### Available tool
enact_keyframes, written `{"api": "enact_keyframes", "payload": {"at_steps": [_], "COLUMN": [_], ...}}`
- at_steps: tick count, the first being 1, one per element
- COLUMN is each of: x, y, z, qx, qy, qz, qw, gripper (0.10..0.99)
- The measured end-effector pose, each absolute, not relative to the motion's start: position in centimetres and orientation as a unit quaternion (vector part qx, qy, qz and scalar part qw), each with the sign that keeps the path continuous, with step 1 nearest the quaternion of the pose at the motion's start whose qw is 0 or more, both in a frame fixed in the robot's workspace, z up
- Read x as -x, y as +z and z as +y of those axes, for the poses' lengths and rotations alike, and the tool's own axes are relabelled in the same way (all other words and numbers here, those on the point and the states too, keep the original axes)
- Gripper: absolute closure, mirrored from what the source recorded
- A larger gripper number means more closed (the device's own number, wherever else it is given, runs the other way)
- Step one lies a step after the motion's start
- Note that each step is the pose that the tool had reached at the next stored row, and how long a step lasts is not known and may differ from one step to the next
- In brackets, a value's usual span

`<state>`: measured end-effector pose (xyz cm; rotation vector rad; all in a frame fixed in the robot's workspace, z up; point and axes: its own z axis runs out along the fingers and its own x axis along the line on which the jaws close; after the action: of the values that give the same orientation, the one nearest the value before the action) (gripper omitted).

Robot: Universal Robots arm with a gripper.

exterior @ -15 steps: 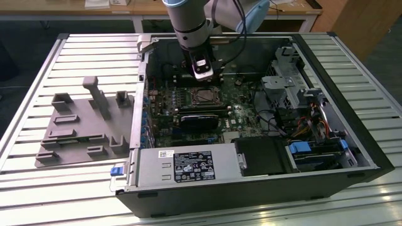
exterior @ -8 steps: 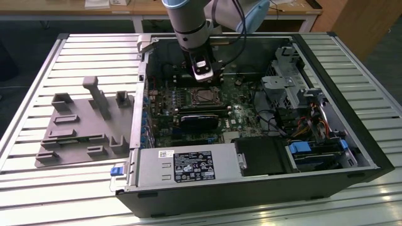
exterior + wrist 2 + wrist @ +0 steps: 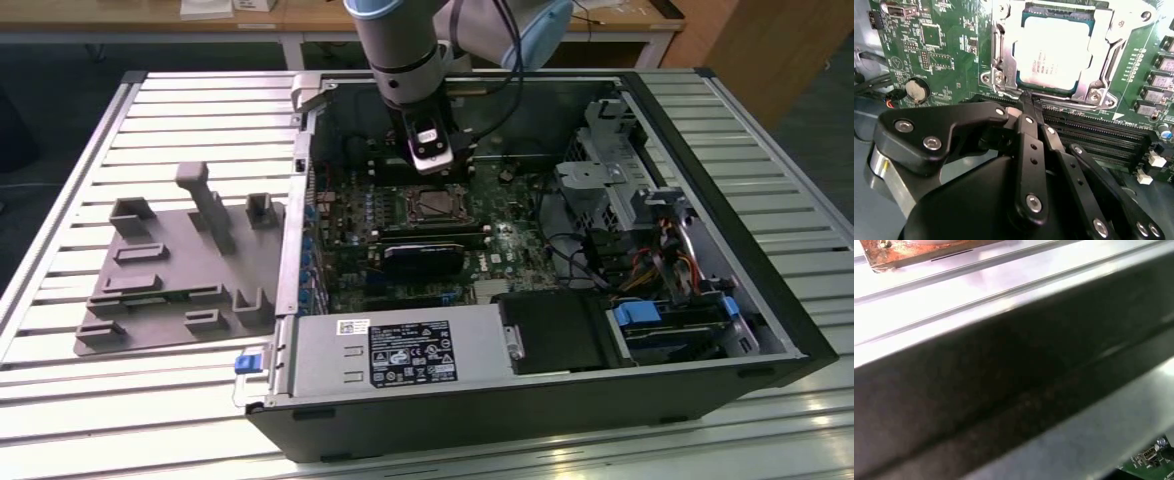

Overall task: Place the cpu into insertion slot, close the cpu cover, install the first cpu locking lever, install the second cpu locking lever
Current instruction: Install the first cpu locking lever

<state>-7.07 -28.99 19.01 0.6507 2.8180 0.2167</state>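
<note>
While the arm [image 3: 400,50] reaches straight down into the open computer case [image 3: 534,420], its fingers [image 3: 1030,122] are pinched together just beside the cpu cover [image 3: 999,50]. The cpu [image 3: 1054,55] lies in the insertion slot [image 3: 1054,13] (cover down over it).

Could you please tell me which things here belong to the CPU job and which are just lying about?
Job in hand: cpu, framed by the cpu cover; gripper, its tip by the cover's edge.
Lying about: coin battery, memory slots, black card, power supply, grey fixture tray beside the case.
</note>
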Motion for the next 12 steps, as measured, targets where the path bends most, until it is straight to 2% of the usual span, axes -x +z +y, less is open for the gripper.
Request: {"api": "enact_keyframes", "payload": {"at_steps": [12], "x": [7.1], "y": [20.2], "z": [-29.0], "qx": [-0.223], "qy": [0.075], "qz": [0.965], "qw": [0.12], "gripper": [0.984]}}
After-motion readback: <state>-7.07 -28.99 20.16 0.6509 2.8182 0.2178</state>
